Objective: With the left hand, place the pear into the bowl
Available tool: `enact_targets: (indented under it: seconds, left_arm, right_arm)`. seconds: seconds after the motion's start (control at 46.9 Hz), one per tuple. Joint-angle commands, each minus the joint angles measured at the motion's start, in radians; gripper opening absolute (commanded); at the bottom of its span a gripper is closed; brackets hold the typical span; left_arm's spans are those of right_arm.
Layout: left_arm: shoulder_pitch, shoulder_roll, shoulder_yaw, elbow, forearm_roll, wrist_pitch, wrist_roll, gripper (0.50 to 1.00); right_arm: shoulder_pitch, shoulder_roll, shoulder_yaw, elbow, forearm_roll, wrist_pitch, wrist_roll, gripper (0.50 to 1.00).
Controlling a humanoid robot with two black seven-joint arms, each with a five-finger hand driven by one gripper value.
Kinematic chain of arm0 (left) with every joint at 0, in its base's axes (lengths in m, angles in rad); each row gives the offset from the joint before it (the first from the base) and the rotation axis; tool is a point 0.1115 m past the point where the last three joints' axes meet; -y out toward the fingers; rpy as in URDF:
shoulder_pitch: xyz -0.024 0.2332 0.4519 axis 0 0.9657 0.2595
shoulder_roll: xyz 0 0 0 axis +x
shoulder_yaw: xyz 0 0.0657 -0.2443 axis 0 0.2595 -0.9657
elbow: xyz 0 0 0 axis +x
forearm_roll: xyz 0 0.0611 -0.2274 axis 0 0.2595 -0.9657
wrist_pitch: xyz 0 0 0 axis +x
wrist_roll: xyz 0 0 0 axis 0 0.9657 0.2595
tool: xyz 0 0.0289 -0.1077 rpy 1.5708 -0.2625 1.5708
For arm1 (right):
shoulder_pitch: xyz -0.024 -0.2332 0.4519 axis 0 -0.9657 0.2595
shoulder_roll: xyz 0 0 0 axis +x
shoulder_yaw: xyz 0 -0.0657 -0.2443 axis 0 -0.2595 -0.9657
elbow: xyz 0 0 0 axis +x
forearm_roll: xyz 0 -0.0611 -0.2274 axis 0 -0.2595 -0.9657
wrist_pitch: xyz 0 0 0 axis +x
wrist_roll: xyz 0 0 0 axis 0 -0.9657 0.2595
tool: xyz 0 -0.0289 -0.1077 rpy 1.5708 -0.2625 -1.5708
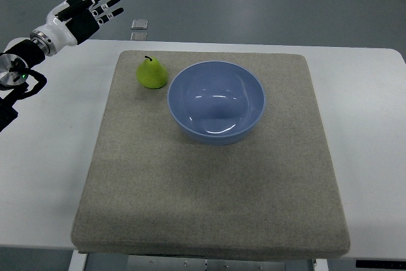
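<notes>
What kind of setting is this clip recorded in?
Probably a robot lab or test bench: a plain white table with a grey felt mat, staged with one green pear and an empty blue bowl, over bare grey flooring.

Green pear (pixel 152 73) upright — just left of empty blue bowl (pixel 216 101).

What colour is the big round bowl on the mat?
The round plastic bowl is light blue, shiny inside. It shows best in the top view, beside the small green pear.
</notes>
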State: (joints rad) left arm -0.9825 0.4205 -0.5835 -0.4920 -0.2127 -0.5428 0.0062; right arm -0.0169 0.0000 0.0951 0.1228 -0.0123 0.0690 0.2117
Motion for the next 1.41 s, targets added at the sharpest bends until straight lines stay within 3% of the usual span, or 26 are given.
enact_targets:
  seconds: [0.0, 0.277, 0.47, 0.768, 1.131, 1.387]
  left_arm:
    - [0.001, 0.006, 0.013, 0.007, 0.01, -0.042, 0.0, 0.996]
    - [-0.042, 0.012, 0.03, 0.003, 0.366, -0.068, -0.018, 0.994]
    - [-0.076, 0.017, 0.031, 0.001, 0.648, -0.068, -0.144, 0.994]
    - [-0.113, 0.02, 0.031, -0.02, 1.136, -0.043, -0.276, 0.994]
    - [-0.139, 0.02, 0.116, -0.115, 1.484, 0.066, -0.305, 0.994]
    - [-0.127, -0.017, 0.148, -0.123, 1.619, 0.13, -0.325, 0.994]
  right_arm:
    - [0.0, 0.0, 0.0, 0.0, 0.0, 0.0, 0.0, 0.926]
    - [0.0, 0.0, 0.0, 0.0, 0.0, 0.0, 0.0, 0.926]
    - [0.0, 0.0, 0.0, 0.0, 0.0, 0.0, 0.0, 0.926]
    - [0.0, 0.0, 0.0, 0.0, 0.0, 0.0, 0.0, 0.926]
    - [0.0, 0.0, 0.0, 0.0, 0.0, 0.0, 0.0, 0.926]
    - [0.0, 0.0, 0.0, 0.0, 0.0, 0.0, 0.0, 0.926]
